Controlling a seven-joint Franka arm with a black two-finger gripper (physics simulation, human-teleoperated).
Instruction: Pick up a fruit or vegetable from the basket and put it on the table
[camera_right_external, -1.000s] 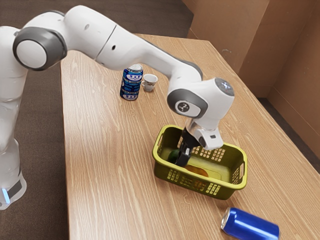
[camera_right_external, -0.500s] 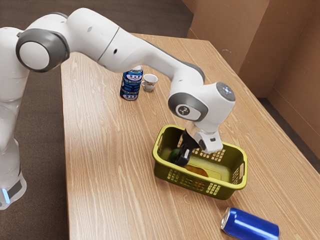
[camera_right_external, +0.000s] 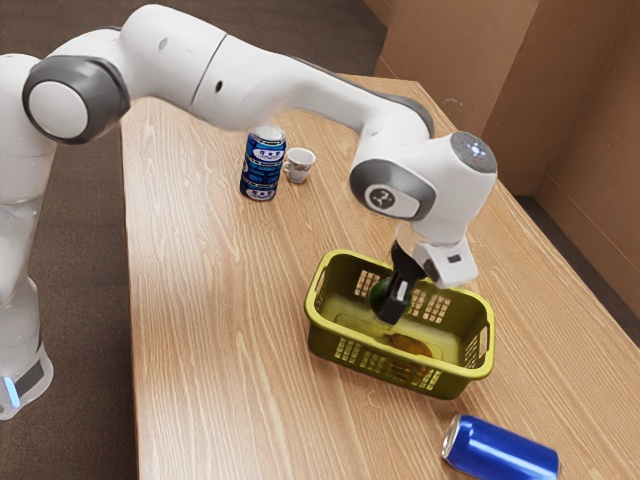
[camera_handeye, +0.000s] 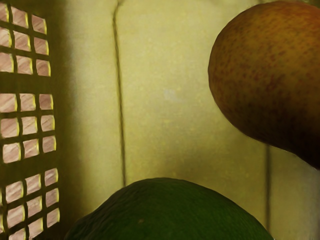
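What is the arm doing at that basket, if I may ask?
The arm's gripper is holding a green fruit inside the basket, where a brown fruit also lies. The green one looks to be on its way out, but it is not yet clear of the basket, so it has still to be put on the table.

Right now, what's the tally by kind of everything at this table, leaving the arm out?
Cans: 2 (standing patterned blue can, lying plain blue can)
Teacups: 1 (white teacup)
Baskets: 1 (olive-green basket)
Fruits or vegetables: 2 (dark green fruit, brown speckled one)
Total: 6
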